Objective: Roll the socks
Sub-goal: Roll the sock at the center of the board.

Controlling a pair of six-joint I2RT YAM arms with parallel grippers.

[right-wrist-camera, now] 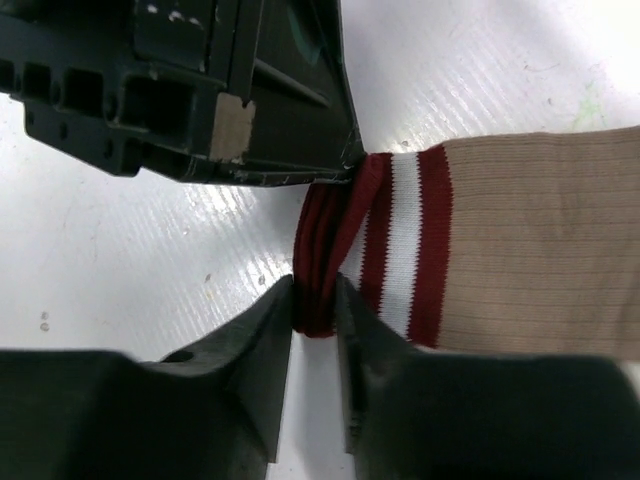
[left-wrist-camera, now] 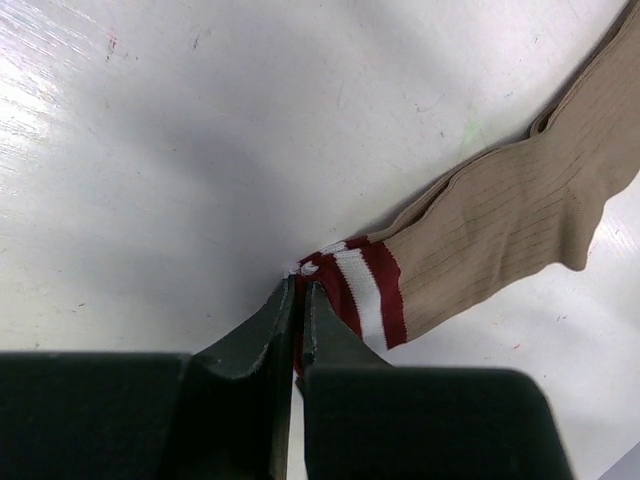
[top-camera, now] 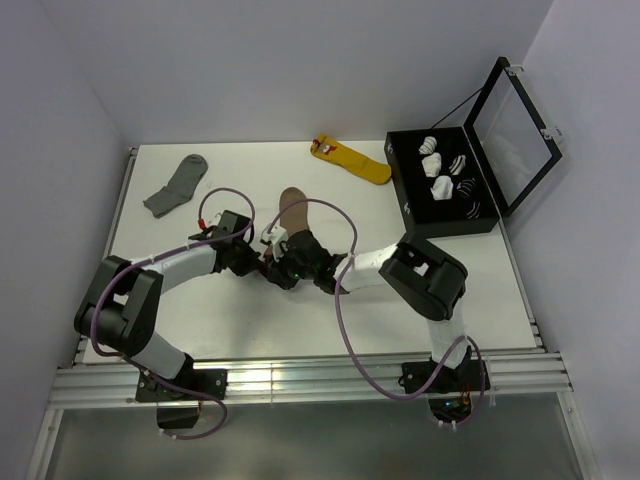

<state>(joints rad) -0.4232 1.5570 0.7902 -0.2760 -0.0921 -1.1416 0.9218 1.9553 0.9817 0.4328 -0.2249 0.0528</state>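
While both arms crowd in at the middle of the worktop [top-camera: 200, 330], the tan sock [left-wrist-camera: 500, 225] lies stretched out flat between them and the far wall, toe pointing away from the arm bases and cuff nearest them. Look at the left end effector [left-wrist-camera: 297, 286]: clenched tight, jaws pressed together on the very corner of the striped cuff [right-wrist-camera: 395, 245], just a nip of red and white fabric caught at the tips. And the right end effector [right-wrist-camera: 314, 287] is on the same end, its jaws standing either side of the bunched dark red edge with the fabric filling the gap, so I'd call that a grasp on the cuff too. The two are almost touching each other, one at each corner of the opening.

So where are we? Early, I'd say. The grip is taken, the cuff edge is gathered a little, but no turn of the roll shows anywhere; leg, heel and foot all lie open and unrolled on the surface. Everything that matters is left: folding the cuff over and winding it along the whole length to the toe.

Off to the far left a grey sock [top-camera: 176, 187] lies loose, a yellow sock [top-camera: 352, 160] sits near the back, and the open black case [top-camera: 440, 185] on the right holds several rolled bundles [top-camera: 438, 186], well apart from the action
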